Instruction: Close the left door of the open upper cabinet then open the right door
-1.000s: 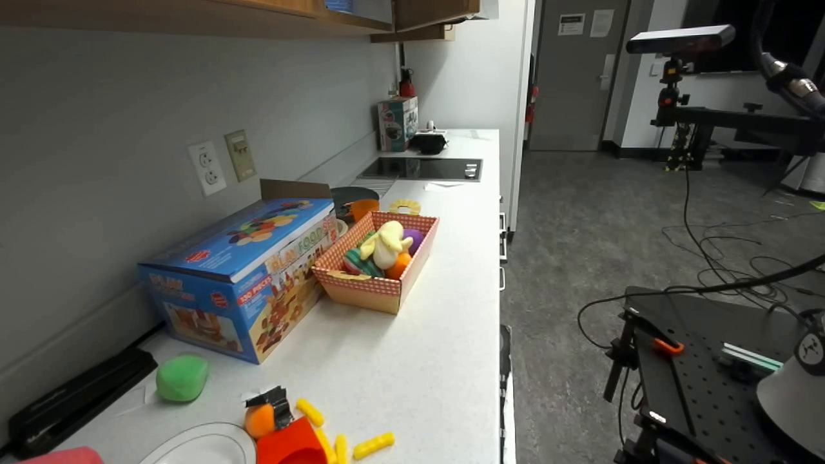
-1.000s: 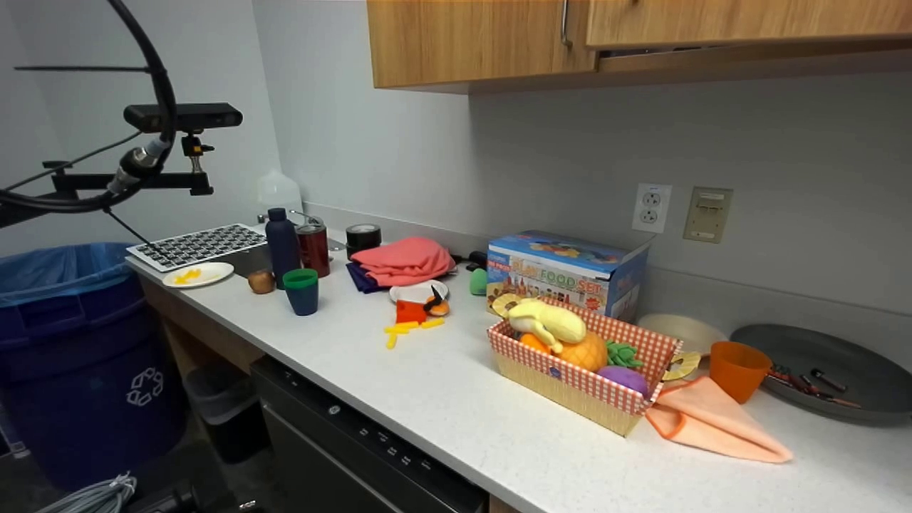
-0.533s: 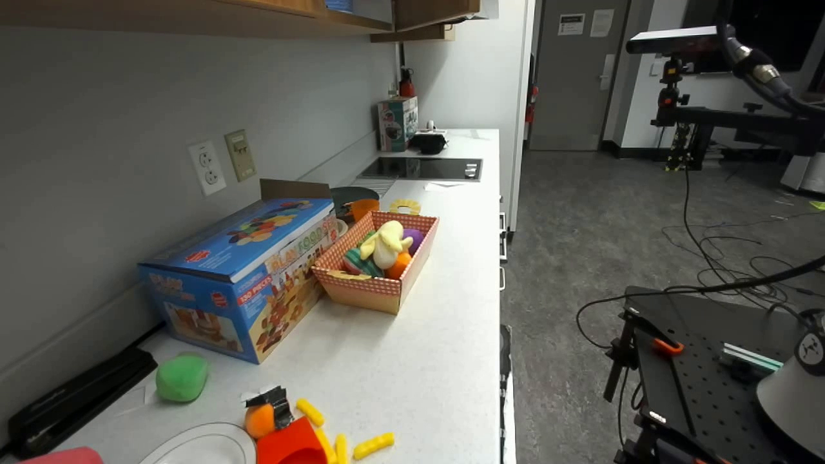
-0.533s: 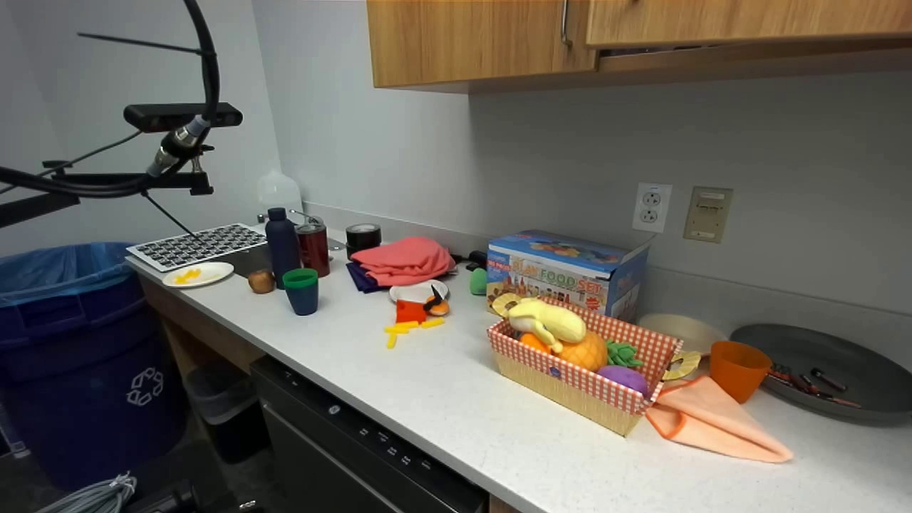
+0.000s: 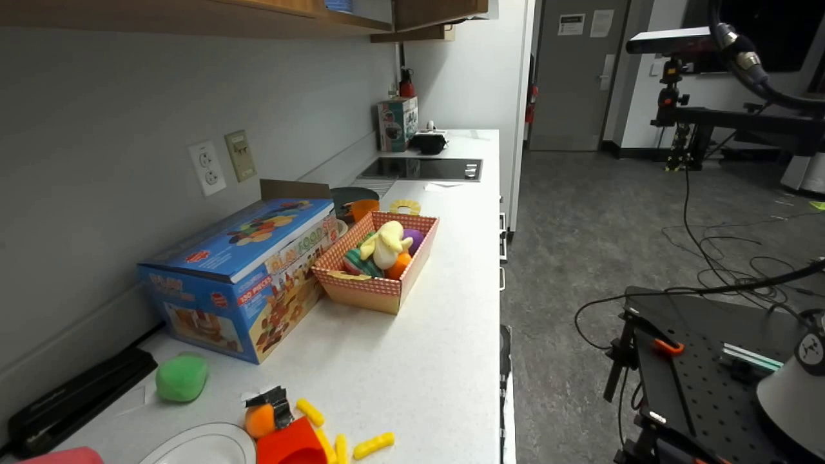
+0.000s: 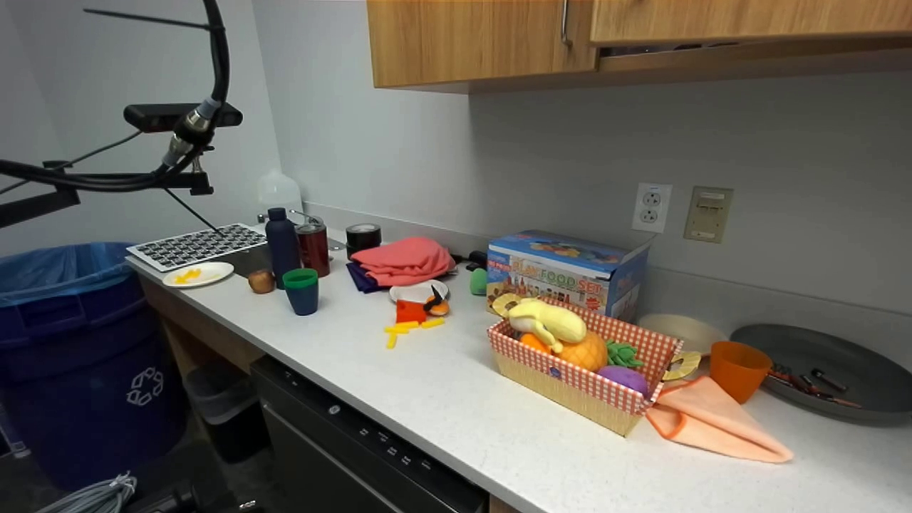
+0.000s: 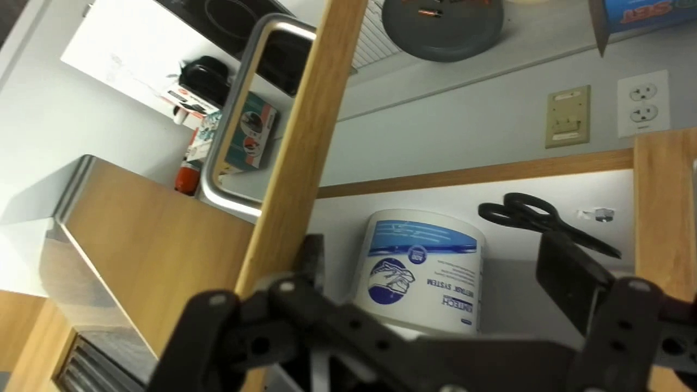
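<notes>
The upper cabinet [image 6: 712, 65] is fixed to the wall above the counter [image 6: 399, 399]. Its left door [image 6: 484, 43] is closed; its right door [image 6: 755, 18] stands partly open, with the interior visible beneath its lower edge. In the wrist view, the gripper [image 7: 435, 261] is positioned at the opening. Its jaws are spread wide, with nothing clamped between them. The finger [image 7: 313, 258] nearer the right door is at the free edge of that door (contact cannot be determined from this angle). A metal handle [image 7: 231, 111] is attached to the outer face of the same door.

Inside the cabinet, a white tub [image 7: 419, 272] stands upright (shown inverted in the wrist view), beyond the gap between the jaws. Scissors [image 7: 544, 220] lie beside it, near the front edge of the cabinet floor.

Below, a toy food box [image 6: 563, 274] stands near the rear edge of the counter surface. A basket [image 6: 556, 395] stands in front of it, holding a toy banana [image 6: 552, 320] and other toy food. An orange cup [image 6: 737, 370] stands beside a gray dish [image 6: 876, 377], toward the rear edge. A white plate [image 6: 217, 273] lies near the front edge, beside a checkered board [image 6: 192, 246] at the left end. A dark blue bottle [image 6: 282, 246] stands next to a red tumbler [image 6: 313, 249].
</notes>
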